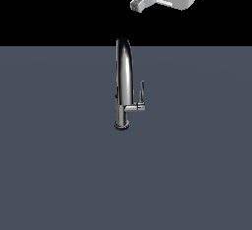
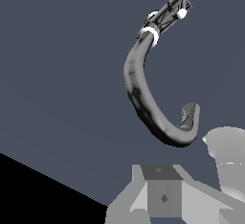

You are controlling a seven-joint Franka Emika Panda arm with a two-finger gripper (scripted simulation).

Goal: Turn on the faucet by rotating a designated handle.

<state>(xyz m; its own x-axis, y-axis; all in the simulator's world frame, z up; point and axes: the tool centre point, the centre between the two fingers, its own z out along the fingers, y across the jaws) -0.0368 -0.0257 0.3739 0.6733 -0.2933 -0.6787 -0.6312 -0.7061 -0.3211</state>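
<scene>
While tool (image 1: 139, 3) hangs high | faucet (image 1: 123, 84), handle (image 1: 141, 92) untouched | floor (image 1: 59, 150) grey

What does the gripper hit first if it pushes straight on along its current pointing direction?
Probably the faucet: in the wrist view its arched spout lies right ahead of the gripper. The handle sits off to the side, not on that line. Depth is unclear, so it may pass the spout and meet the floor.

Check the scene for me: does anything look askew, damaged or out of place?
Nothing stands out. The tall chrome gooseneck faucet stands upright on the grey surface, its thin chrome lever handle rising from the side stub, apparently intact. The white robot gripper hangs above, clear of both.
</scene>
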